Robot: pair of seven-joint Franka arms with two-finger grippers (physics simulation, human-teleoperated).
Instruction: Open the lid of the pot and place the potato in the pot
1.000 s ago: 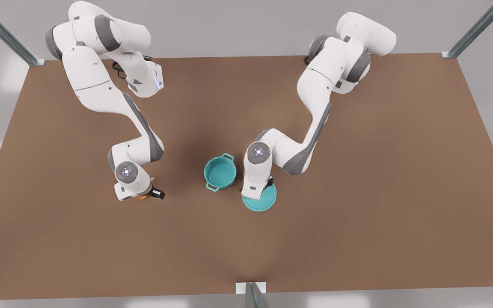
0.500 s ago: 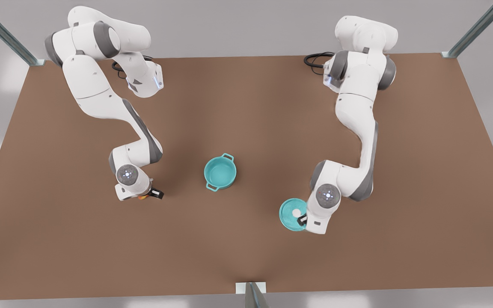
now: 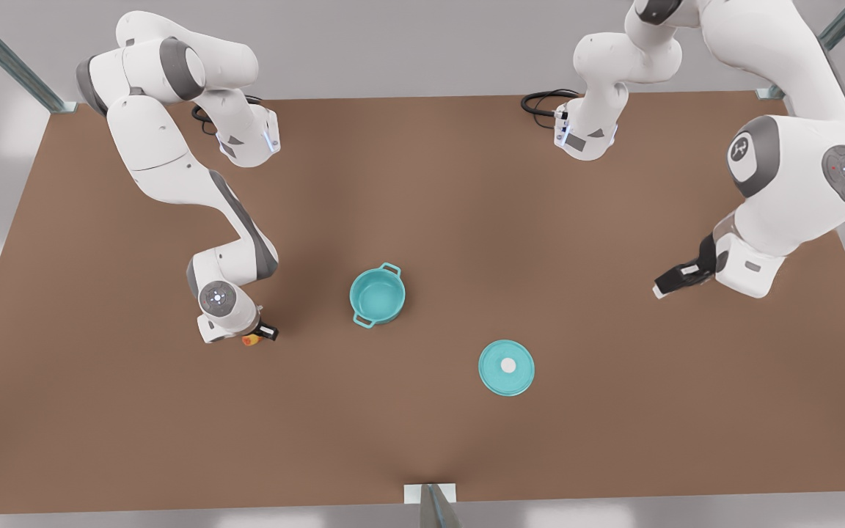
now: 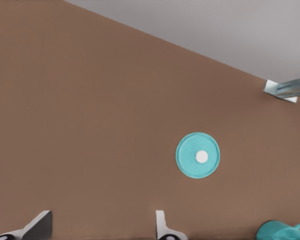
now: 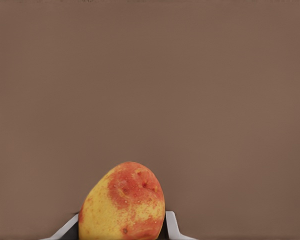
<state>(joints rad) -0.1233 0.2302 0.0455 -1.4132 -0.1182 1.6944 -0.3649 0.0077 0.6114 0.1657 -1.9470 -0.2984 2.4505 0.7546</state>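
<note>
Two steps are making up this job, and the first is being read as done: the pot lid [image 3: 506, 367] is lying flat on the table [image 3: 422, 455], knob up, well apart from the pot [image 3: 378, 295] toward the front view's right, and the pot is sitting open with nothing inside. The second step is still outstanding, since the potato [image 3: 250, 340] is being kept at the right gripper [image 3: 260, 335], near the pot on the front view's left and low over the table. In the right wrist view the potato [image 5: 123, 202] is being flanked by both fingertips [image 5: 172, 225], so it is being judged as clamped, with the jaws set narrow to its width; whether it is lifted off the table cannot be told. The left gripper [image 3: 679, 279] is being held raised and clear at the front view's right, holding nothing; its fingers [image 4: 160, 224] are being seen spread wide in the left wrist view, with the lid [image 4: 198, 155] far below. What is left is being judged as carrying the potato over the rim and releasing it inside.
</note>
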